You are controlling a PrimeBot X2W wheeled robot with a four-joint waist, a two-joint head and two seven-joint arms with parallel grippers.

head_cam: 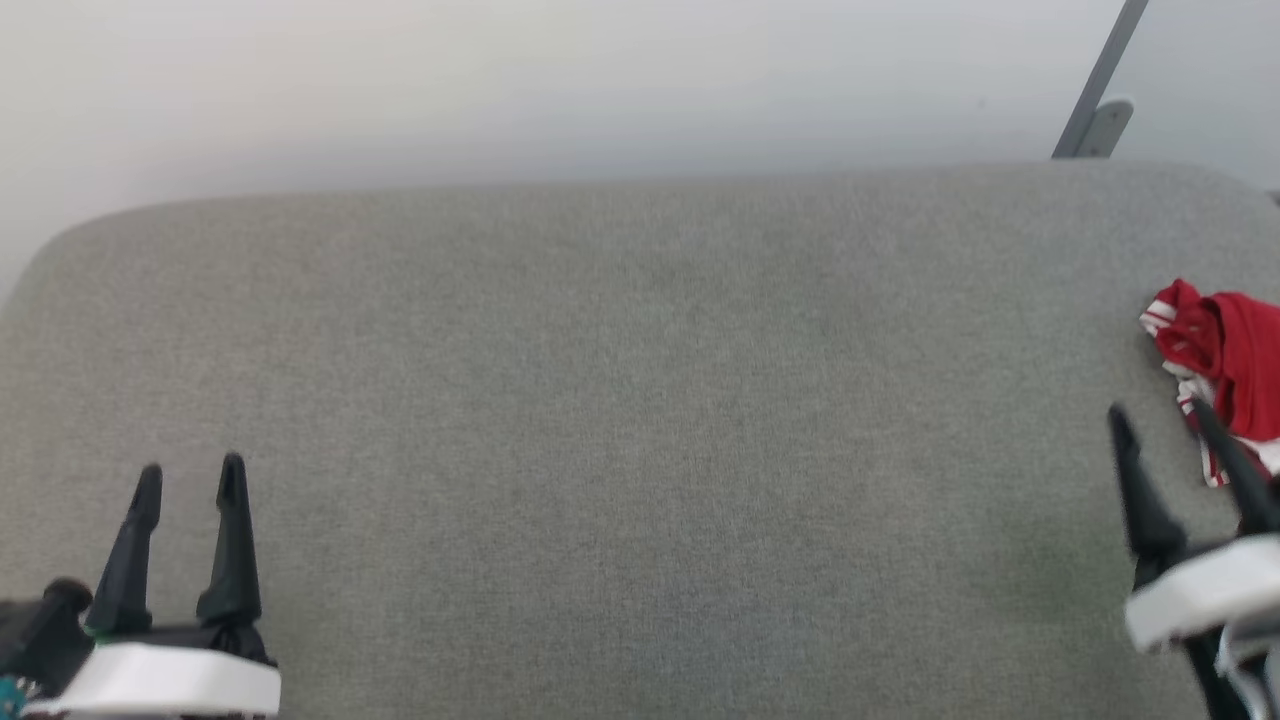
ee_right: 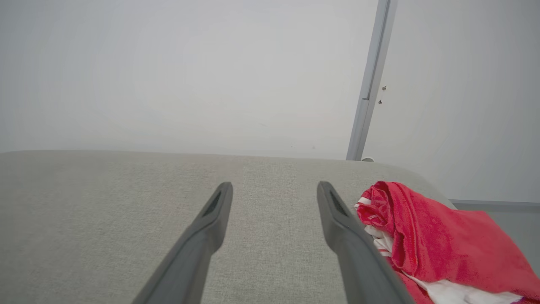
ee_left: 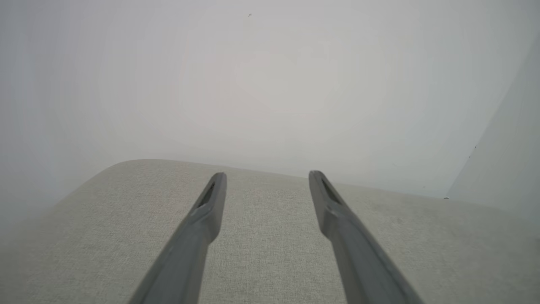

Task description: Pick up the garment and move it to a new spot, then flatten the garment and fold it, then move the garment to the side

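The garment (head_cam: pixel 1228 365) is a crumpled red heap with white and striped trim, lying at the far right edge of the grey padded table (head_cam: pixel 640 420). My right gripper (head_cam: pixel 1160 412) stands open just in front of and left of it, nothing between its fingers. In the right wrist view the garment (ee_right: pixel 430 236) lies bunched to the right of the right-hand finger (ee_right: pixel 341 223), close beside it. At the lower left my left gripper (head_cam: pixel 190 475) is open and empty over bare table. The left wrist view has that gripper (ee_left: pixel 266 175) pointing toward the table's far rounded corner.
A pale wall rises behind the table's far edge. A grey metal post (head_cam: pixel 1100 90) stands at the back right, also seen as a post (ee_right: pixel 373 80) in the right wrist view. The table's rounded far-left corner (ee_left: pixel 126 164) has the pale wall behind it.
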